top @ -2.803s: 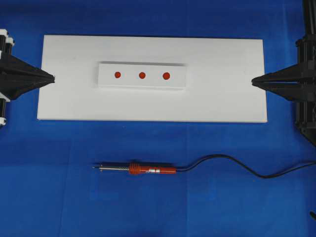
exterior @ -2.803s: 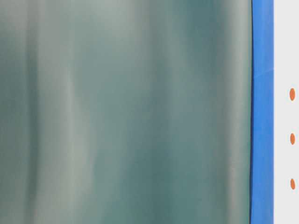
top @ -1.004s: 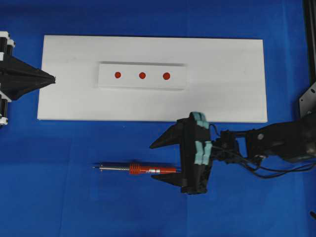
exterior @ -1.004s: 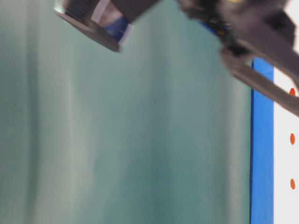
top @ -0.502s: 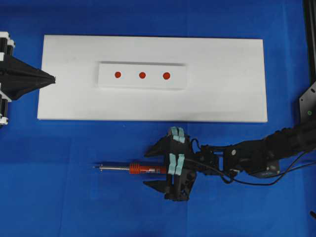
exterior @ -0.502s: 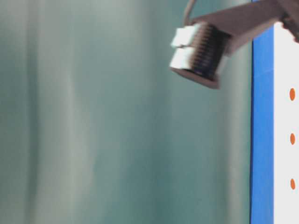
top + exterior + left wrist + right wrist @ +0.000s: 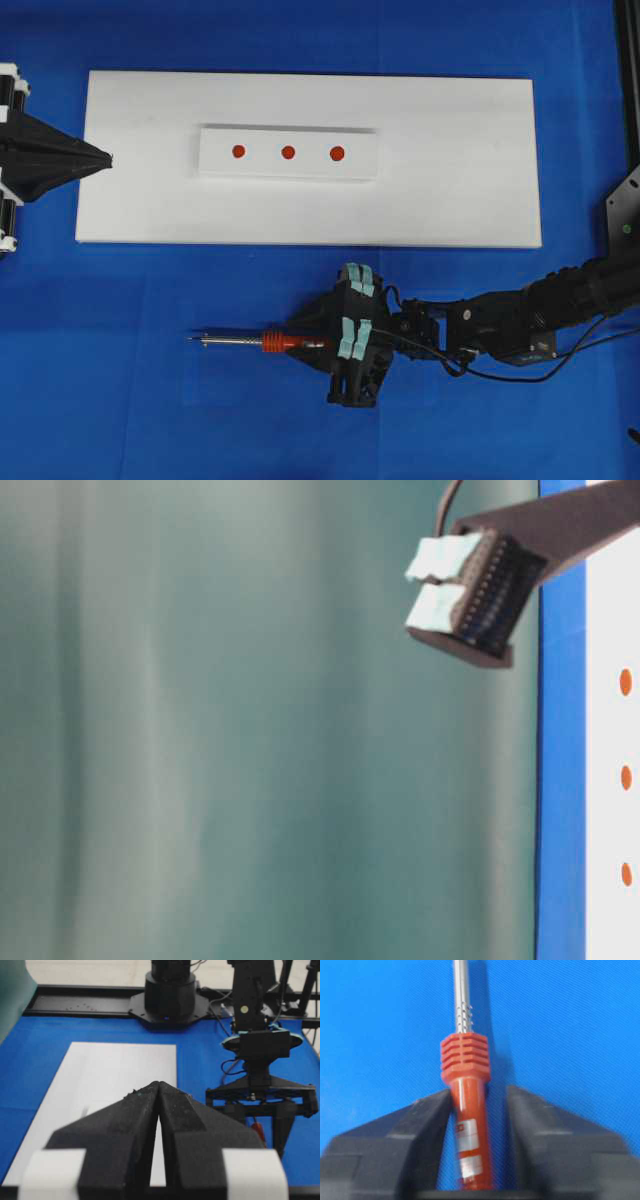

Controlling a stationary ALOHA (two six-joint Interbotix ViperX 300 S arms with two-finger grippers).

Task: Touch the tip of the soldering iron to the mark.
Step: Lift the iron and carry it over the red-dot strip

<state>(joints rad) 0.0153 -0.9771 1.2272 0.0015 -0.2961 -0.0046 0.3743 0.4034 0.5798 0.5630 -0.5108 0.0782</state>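
Blue cloth (image 7: 120, 400) bears soldering iron (image 7: 285, 342), right gripper (image 7: 479, 1105) open around its label-blurred handle.

Black arms end in wedge-shaped black claws: right claw (image 7: 300, 342) with pale teal tape, left claw (image 7: 105, 158) white.

Overhead view: looks straight down on the blue bench (image 7: 120, 400), whole white board (image 7: 460, 170) in frame. Table-level view: set low and close, mostly blurred green backdrop (image 7: 250, 740), sharing the board's red marks (image 7: 626, 777). Left wrist view: faces along the board toward the opposite arm base (image 7: 170, 995). Right wrist view: very close, looking down the soldering iron (image 7: 467, 1090), shared with overhead.
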